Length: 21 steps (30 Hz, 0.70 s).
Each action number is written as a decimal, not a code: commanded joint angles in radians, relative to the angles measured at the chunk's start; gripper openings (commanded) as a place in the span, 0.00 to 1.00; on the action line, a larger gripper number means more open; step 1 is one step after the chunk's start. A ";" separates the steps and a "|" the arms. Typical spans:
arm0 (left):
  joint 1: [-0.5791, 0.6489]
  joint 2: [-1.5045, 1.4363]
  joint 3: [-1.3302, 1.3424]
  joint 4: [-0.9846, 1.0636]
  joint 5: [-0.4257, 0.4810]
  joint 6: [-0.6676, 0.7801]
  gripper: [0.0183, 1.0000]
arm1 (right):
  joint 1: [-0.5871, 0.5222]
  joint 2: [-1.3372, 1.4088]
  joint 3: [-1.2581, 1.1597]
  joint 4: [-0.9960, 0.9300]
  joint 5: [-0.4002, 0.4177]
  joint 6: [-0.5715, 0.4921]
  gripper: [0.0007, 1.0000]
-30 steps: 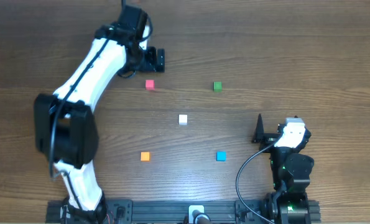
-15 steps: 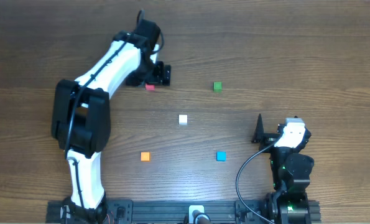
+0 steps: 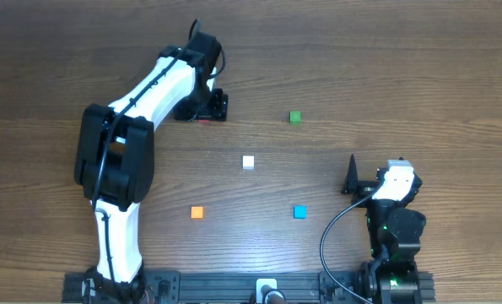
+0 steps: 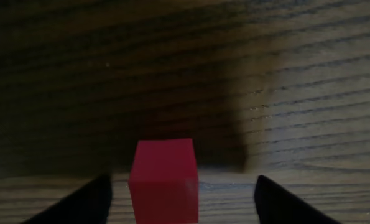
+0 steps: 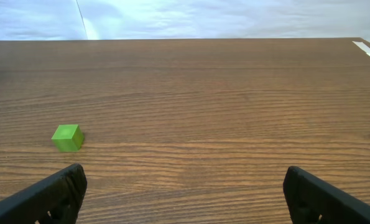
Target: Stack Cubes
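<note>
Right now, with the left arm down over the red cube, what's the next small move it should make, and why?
Probably close the left pincer on the red cube. The left wrist view shows the cube sitting on the table between the open fingers, with a gap on each side, so it looks lined up for a grasp but is not gripped yet.

Table (image 3: 419, 76): wood, dark brown, clear straight grain, smooth, low sheen. White cube (image 3: 248, 162): smooth, matt, looks like plastic. Red cube (image 4: 164, 180), far side & left of white cube: flat faces, matt, plastic-looking, crisp edges. Green cube (image 5: 67, 137), far side & right of it: same smooth matt finish. Orange cube (image 3: 197, 212) & blue cube (image 3: 299, 211), near side of it, left & right: same. Left arm (image 3: 153, 84) shell: white hard plastic, slight gloss; joints black, matt. Left gripper (image 4: 181, 190) & right gripper (image 5: 185, 183): black, matt.
</note>
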 commanded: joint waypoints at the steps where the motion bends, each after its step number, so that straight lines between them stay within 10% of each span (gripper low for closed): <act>1: 0.008 0.010 0.025 -0.002 -0.029 -0.026 0.59 | -0.006 -0.001 -0.007 0.000 0.002 0.001 0.99; 21: 0.027 0.010 0.025 -0.009 -0.039 -0.070 0.42 | -0.006 -0.001 -0.007 0.000 0.002 0.002 0.99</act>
